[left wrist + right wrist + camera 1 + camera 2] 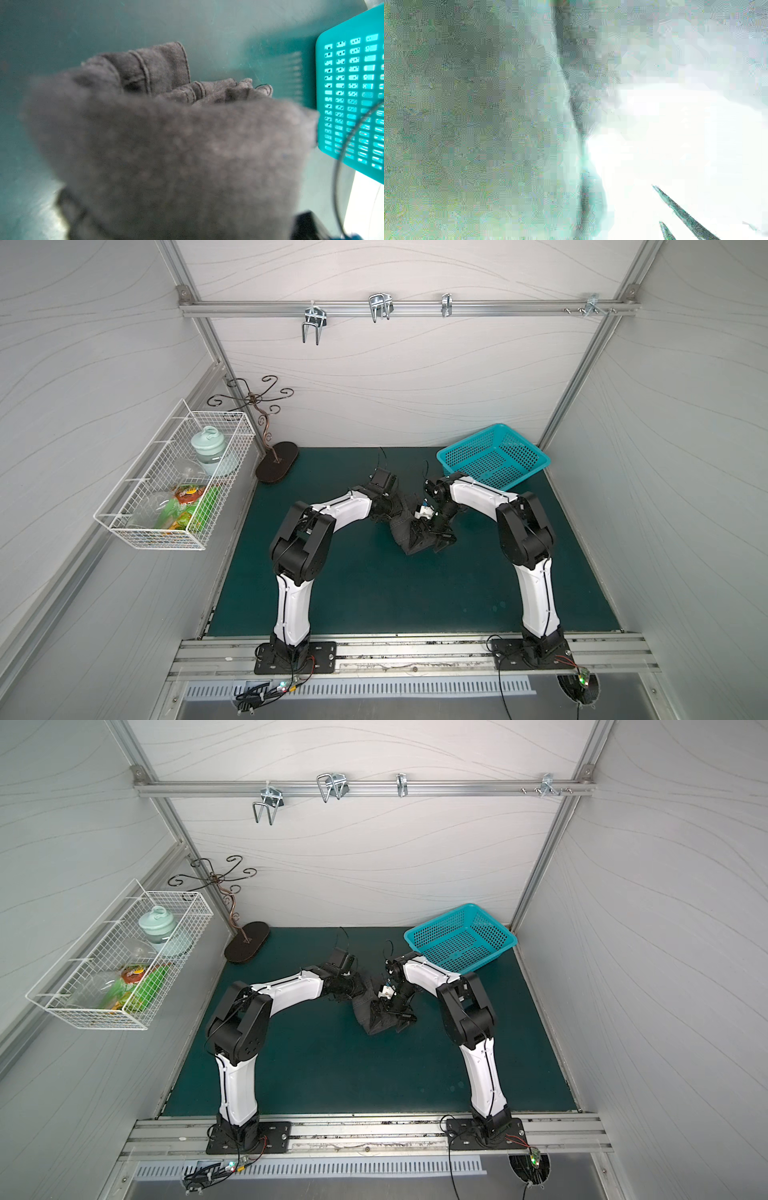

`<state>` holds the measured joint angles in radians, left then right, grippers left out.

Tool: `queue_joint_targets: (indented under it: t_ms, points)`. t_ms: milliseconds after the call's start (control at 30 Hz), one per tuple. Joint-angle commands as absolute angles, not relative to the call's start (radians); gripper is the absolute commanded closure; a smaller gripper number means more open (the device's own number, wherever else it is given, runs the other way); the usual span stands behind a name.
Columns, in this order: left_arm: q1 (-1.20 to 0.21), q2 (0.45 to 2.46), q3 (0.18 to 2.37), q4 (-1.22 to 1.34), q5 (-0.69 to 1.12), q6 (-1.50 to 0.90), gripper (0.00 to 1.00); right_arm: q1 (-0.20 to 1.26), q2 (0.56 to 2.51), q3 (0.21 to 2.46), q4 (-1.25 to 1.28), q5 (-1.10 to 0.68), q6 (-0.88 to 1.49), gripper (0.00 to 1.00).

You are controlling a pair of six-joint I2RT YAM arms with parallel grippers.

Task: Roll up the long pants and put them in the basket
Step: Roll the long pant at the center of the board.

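Note:
The long pants (402, 533) (365, 1020) lie bunched into a dark grey bundle mid-mat, between both arms. My left gripper (398, 512) (360, 990) reaches in from the left, its fingers buried in the cloth. In the left wrist view the grey pants (166, 145) fill the space at the jaws, with stitched folds behind; the gripper holds the bundle. My right gripper (432, 536) (390, 1013) sits over the bundle's right end, its fingers spread apart and open. The right wrist view is garbled and shows nothing clear.
A teal plastic basket (494, 456) (461, 938) (353, 93) stands at the back right, close behind the right arm. A metal stand (276, 462) is at the back left. A white wire basket (174, 485) hangs on the left wall. The green mat (374, 593) covers the table.

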<state>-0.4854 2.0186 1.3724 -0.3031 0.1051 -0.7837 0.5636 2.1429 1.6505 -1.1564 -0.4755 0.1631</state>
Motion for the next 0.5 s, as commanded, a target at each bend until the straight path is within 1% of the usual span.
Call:
queue_joint_targets:
  t_ms: [0,167,367,467]
  points:
    - [-0.468,2.12,1.318,-0.555,-0.043,-0.692,1.0,0.531,2.061,1.681,-1.238,-0.353,0.138,0.01]
    - [-0.468,2.108,1.308,-0.579,-0.048,-0.67,1.0,0.47,2.034,1.654,-1.112,-0.364,0.161,0.01]
    - [-0.467,2.103,1.302,-0.598,-0.039,-0.653,1.0,0.434,2.076,1.553,-0.846,-0.4,0.221,0.01]
    - [-0.468,2.102,1.302,-0.608,-0.033,-0.643,1.0,0.437,2.098,1.469,-0.672,-0.42,0.25,0.01]
